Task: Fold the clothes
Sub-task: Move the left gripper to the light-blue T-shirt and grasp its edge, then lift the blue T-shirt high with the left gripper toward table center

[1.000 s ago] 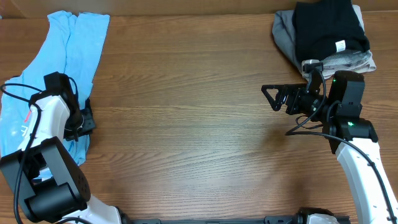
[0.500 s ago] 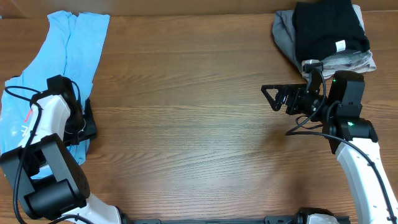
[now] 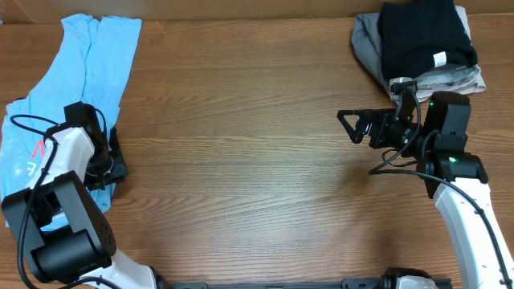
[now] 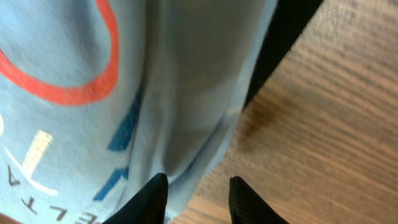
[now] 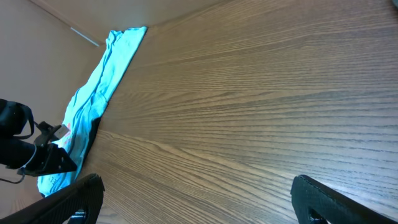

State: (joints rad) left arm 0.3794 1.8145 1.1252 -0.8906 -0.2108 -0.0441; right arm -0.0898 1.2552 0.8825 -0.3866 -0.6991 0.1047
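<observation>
Light blue T-shirt (image 3: 100, 60) lengthwise near-to-far, left gripper (image 4: 198, 194) narrow at hem, right gripper (image 5: 198, 198) wide

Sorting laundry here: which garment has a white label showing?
The black cloth garment stacked on the grey one, far right corner; the light blue T-shirt shows lettering only.

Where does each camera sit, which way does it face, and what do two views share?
Overhead: above the brown wooden table, facing down; left arm, right arm, light blue lettered T-shirt, black and grey garment pile.
Left wrist: on left arm, facing down at the T-shirt's edge; left claw tips show.
Right wrist: on right arm, facing across the table toward the T-shirt; open right claw shows.
Shared: overhead and right wrist show T-shirt and left arm.
</observation>
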